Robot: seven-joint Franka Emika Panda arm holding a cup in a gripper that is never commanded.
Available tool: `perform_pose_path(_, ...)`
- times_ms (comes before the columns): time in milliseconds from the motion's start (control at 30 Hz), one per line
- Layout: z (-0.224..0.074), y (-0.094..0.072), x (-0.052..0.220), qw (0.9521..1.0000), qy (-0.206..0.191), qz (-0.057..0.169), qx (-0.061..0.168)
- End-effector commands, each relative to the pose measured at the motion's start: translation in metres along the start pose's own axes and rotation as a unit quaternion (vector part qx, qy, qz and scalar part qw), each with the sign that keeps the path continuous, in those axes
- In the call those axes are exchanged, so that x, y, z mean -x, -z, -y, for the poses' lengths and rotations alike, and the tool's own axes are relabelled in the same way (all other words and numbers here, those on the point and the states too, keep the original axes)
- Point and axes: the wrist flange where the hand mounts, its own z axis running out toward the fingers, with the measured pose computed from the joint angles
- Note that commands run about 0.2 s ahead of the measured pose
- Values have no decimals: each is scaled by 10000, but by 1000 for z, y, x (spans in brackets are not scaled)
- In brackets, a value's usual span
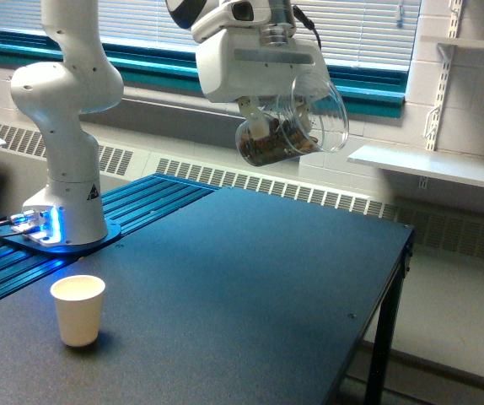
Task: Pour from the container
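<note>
While your arm hangs high above the far edge of the dark surface, your tool is clamped on the container, a clear wide-mouthed cup tipped on its side with its mouth toward the exterior view's right and brown bits pooled in its low end. Your white paper cup stands upright near the surface's near-left corner, well apart.

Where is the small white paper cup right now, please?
In the exterior view, the paper cup stands upright near the lower left on the dark table, in front of the arm's base and well away from the tilted container held up high.
</note>
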Motion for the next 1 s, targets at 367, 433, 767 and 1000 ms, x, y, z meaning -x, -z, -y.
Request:
perform_pose_path(367, 2, 96, -21, 9964, -105, -529, -647)
perform_pose_path(433, 0, 95, -20, 9967, -108, -518, -622)
perform_pose_path(767, -12, 85, -4, 9978, -124, -407, -507)
perform_pose_path(1000, -29, 85, 19, 9984, -50, -373, -421)
